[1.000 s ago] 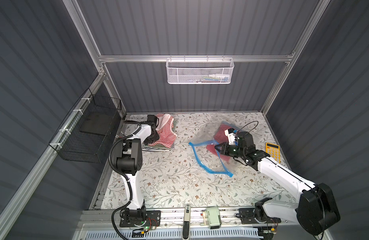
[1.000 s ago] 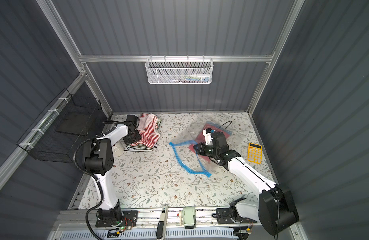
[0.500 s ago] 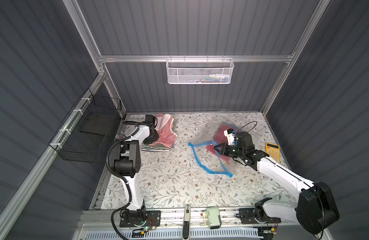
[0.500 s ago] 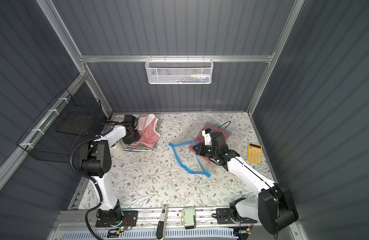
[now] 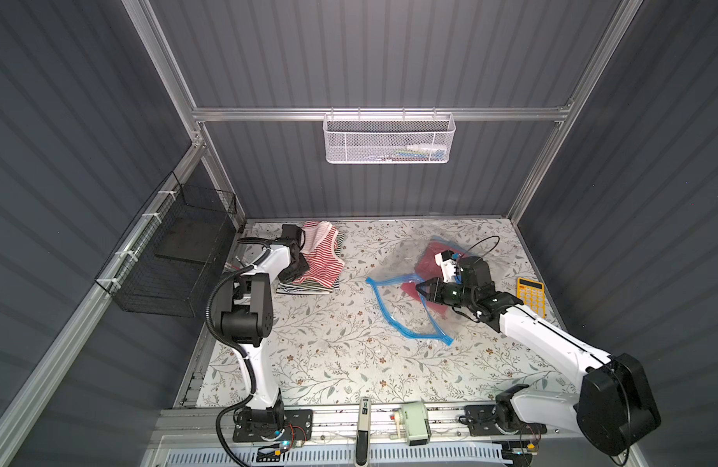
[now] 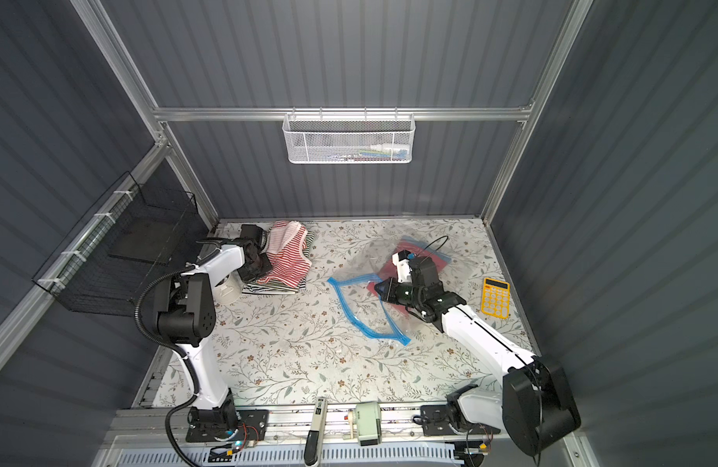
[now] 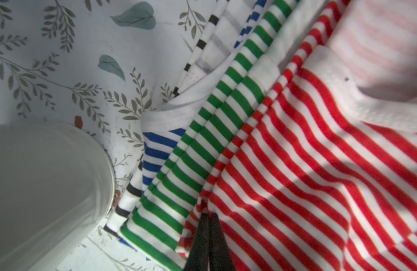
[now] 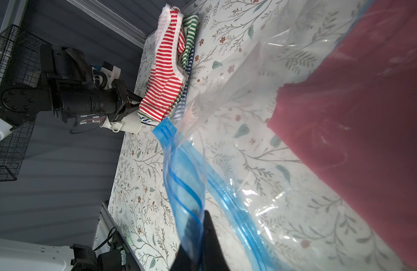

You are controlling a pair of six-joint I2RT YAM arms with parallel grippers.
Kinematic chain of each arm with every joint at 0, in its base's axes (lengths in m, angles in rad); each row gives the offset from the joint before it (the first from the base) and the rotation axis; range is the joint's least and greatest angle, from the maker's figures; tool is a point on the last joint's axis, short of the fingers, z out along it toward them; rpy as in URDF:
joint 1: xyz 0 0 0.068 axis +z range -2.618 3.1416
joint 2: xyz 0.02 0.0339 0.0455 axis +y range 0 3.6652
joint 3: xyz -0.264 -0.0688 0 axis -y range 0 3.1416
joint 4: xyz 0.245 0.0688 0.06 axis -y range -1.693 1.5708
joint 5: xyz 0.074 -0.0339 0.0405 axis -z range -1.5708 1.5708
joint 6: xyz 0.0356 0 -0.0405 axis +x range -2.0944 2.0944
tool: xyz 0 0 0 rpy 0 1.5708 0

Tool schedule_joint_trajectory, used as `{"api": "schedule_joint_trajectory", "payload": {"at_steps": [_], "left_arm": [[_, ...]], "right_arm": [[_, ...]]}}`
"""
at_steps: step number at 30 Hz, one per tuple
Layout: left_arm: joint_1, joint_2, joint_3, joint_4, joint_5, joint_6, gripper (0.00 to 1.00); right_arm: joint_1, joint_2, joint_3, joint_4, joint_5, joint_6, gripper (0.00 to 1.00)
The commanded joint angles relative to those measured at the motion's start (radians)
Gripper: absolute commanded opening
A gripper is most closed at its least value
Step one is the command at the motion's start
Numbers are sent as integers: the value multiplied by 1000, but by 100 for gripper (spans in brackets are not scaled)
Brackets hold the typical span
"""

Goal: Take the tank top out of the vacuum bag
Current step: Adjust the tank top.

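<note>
Precariously, both jaws pinch thin edges.
Right gripper (image 5: 422,289) clamps the vacuum bag (image 8: 249,140) by its zip strip (image 8: 184,178), left gripper (image 7: 208,218) nips the red-striped tank top (image 7: 296,164); slick plastic may slip.

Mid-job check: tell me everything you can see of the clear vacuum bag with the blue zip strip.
The large clear, crinkly plastic vacuum bag lies on the floral tabletop, on the robot's right, partly puffed up. Its bright blue zip strip is unsealed, and its two lips are parted into an open mouth that faces the pile of striped clothes. The right gripper is shut on one lip and holds it up. A dark red folded cloth shows through the plastic. No valve cap can be made out.
</note>
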Motion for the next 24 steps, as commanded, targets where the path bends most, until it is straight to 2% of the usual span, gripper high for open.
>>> {"api": "schedule_joint_trajectory", "payload": {"at_steps": [1,11,24], "left_arm": [[3,-13,32,-30,-18,19,0],[3,-111,7,-52,-219,10,0],[3,-107,-74,-46,-289,-52,0]], "right_arm": [[7,-7,-6,18,-8,4,0],[8,-8,-18,37,-14,19,0],[8,-11,-24,37,-15,22,0]]}}
